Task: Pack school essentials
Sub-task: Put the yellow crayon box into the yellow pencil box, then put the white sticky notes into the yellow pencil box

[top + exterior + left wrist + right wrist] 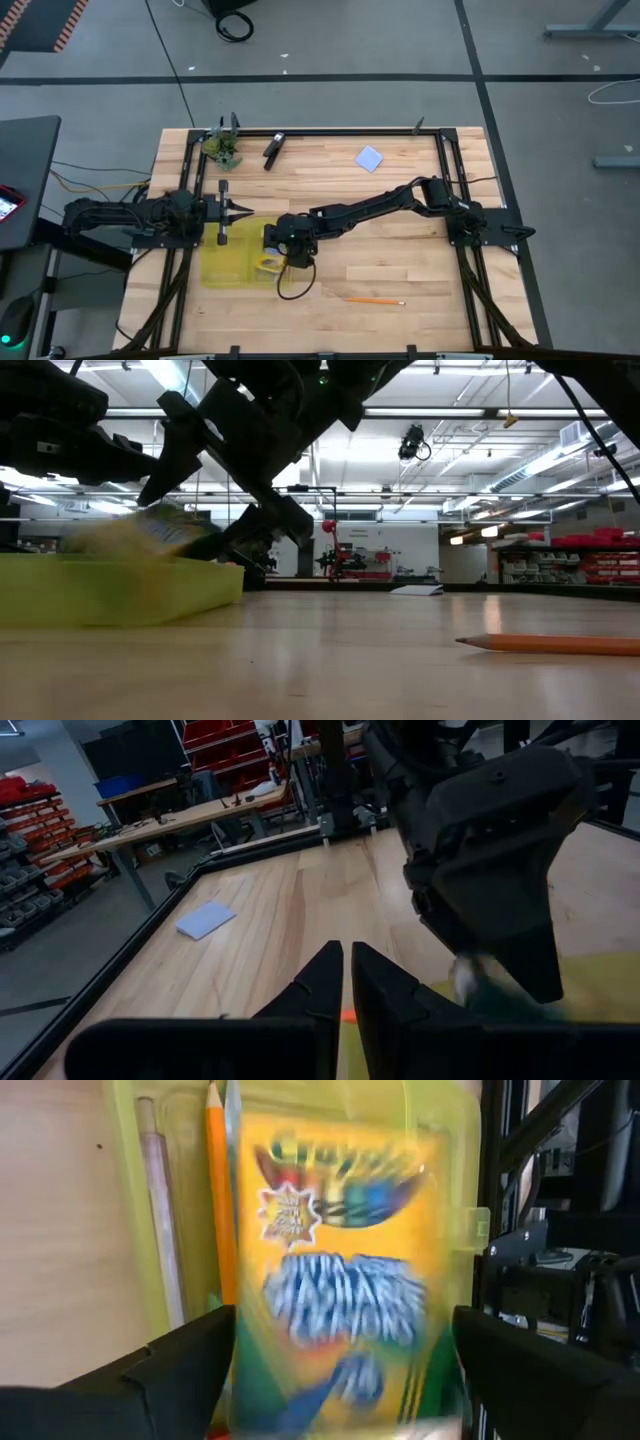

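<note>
An open yellow-green case (pixel 225 270) lies at the near left of the table. My right gripper (pixel 342 1320) hangs over its right part, slanting down, open. The yellow crayon box (pixel 335 1260) shows blurred between the two fingers, above the case's floor. An orange pencil (pixel 218 1200) and a pale pen (pixel 160 1210) lie in the case. A second orange pencil (pixel 375 299) lies on the table near the front edge. The pale blue notepad (pixel 370 158) lies at the far right. My left gripper (pixel 346 980) waits shut and level at the case's far-left side. My right gripper has its fingers (pixel 190 1365) on either side of the crayon box's long sides, coming from above at a slant. The box is blurred and a thin gap shows at one side. Whether either finger touches it, I cannot tell.
A black oblong tool (pixel 273 148) and a green leafy clump (pixel 225 150) lie at the far left. A dark metal frame (pixel 440 150) runs around the tabletop. Bare wood lies between the case and the right edge.
</note>
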